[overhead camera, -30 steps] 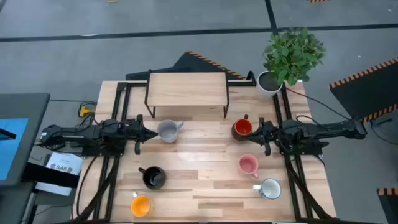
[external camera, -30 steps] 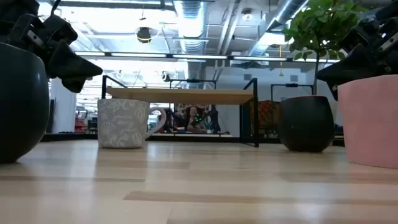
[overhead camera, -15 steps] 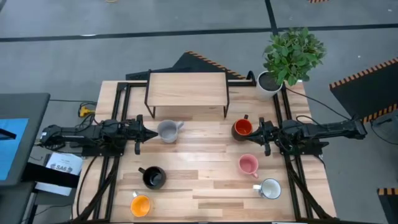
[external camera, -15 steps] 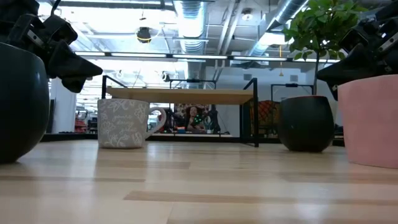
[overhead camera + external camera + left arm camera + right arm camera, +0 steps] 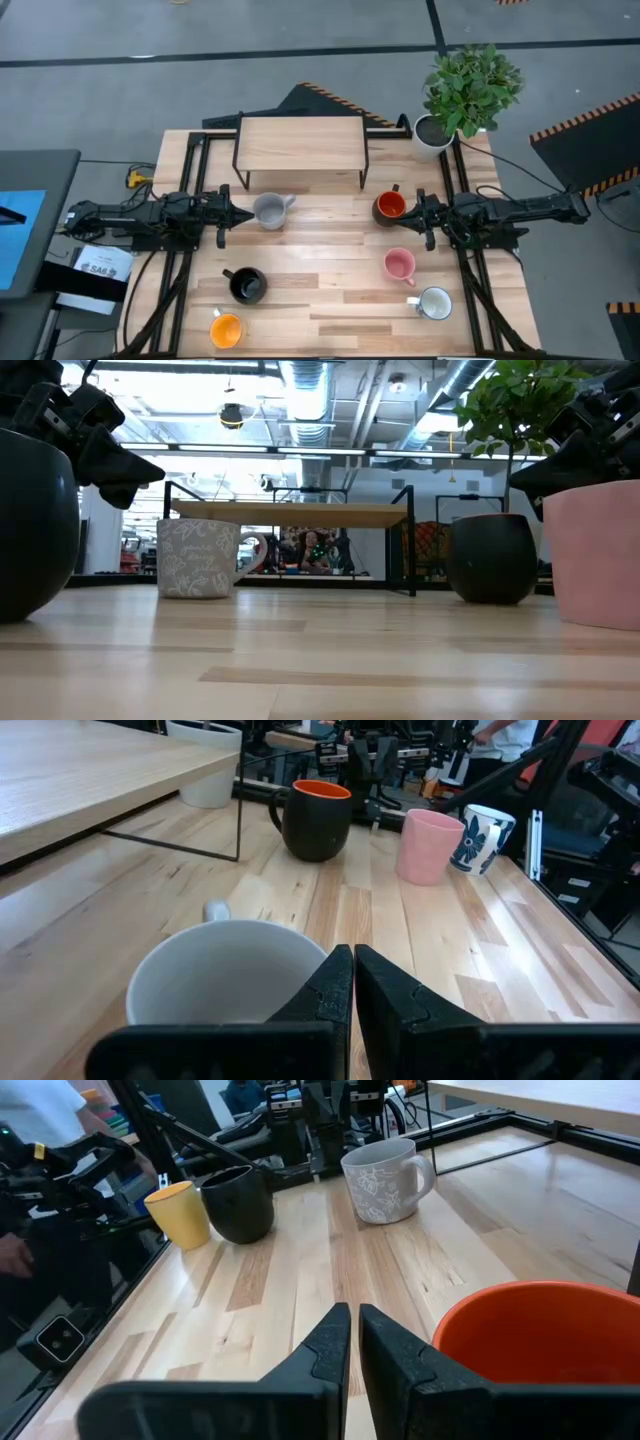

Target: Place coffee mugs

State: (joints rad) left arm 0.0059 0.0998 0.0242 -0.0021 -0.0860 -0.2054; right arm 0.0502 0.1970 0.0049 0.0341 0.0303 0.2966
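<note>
Now, what I see from my station:
Table [image 5: 330,300]: wooden, with a small raised shelf [image 5: 300,145] at the far side.
Plant pot [image 5: 435,132]: far right corner.
Mugs: grey mug [image 5: 269,210] left of centre, red-orange mug [image 5: 389,206] right; pink mug [image 5: 399,264], white-blue mug [image 5: 434,303], black mug [image 5: 248,286], yellow mug [image 5: 226,329] nearer.
Left gripper [image 5: 232,215]: just beside the grey mug, fingers pressed together, holding nothing.
Right gripper [image 5: 420,216]: just beside the red-orange mug, fingers together, empty.

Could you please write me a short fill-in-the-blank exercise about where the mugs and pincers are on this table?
1. The left pincer is beside the ____ mug.
2. The right pincer is beside the ____ mug.
3. The yellow-orange mug stands nearest the ____ mug.
4. Both pincers' fingers are ____.

Missing words: grey; red-orange; black; shut
</note>
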